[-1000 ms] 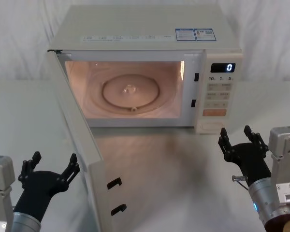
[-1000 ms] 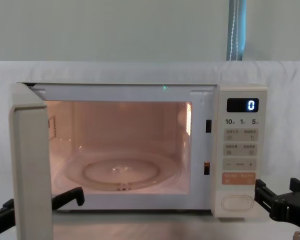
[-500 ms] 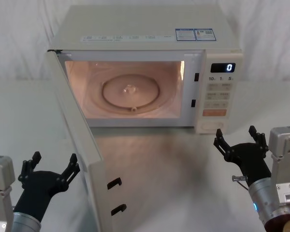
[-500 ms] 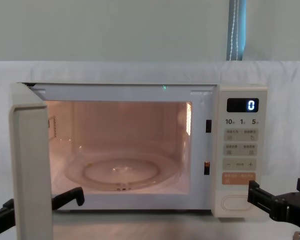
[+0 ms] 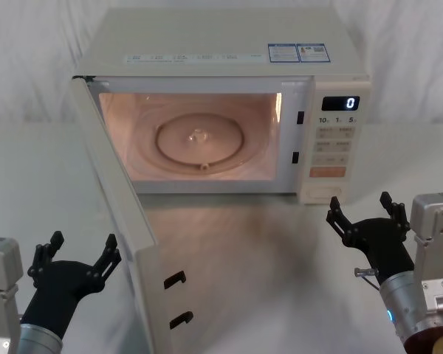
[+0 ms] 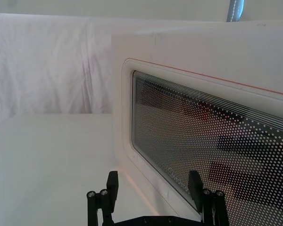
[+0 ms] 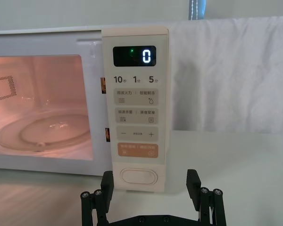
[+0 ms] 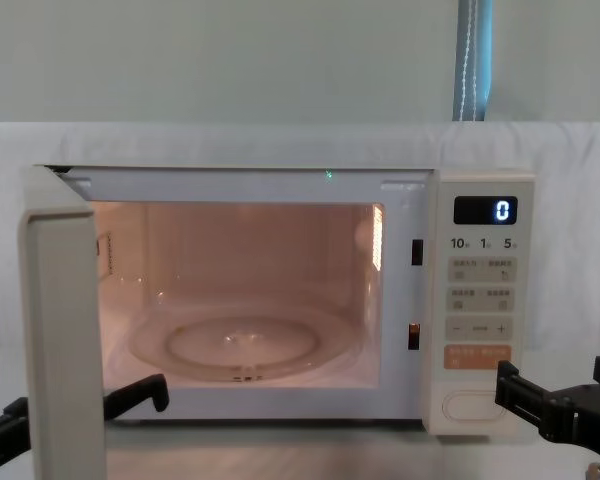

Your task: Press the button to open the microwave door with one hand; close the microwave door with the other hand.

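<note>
Both arms look built alike. The left gripper point(image 5: 80, 251) is matte black, with two slim fingers point(image 6: 112, 182) ending in flat rectangular pads and small silver screw heads at the knuckles. Behind it comes a silver-grey cylindrical wrist and a pale grey boxy housing. The right gripper point(image 5: 362, 210) is the same black two-fingered sort, its fingers point(image 7: 193, 183) showing the same screws. Its silver wrist carries a small blue light, a little protruding metal pin, and a grey box alongside.
</note>
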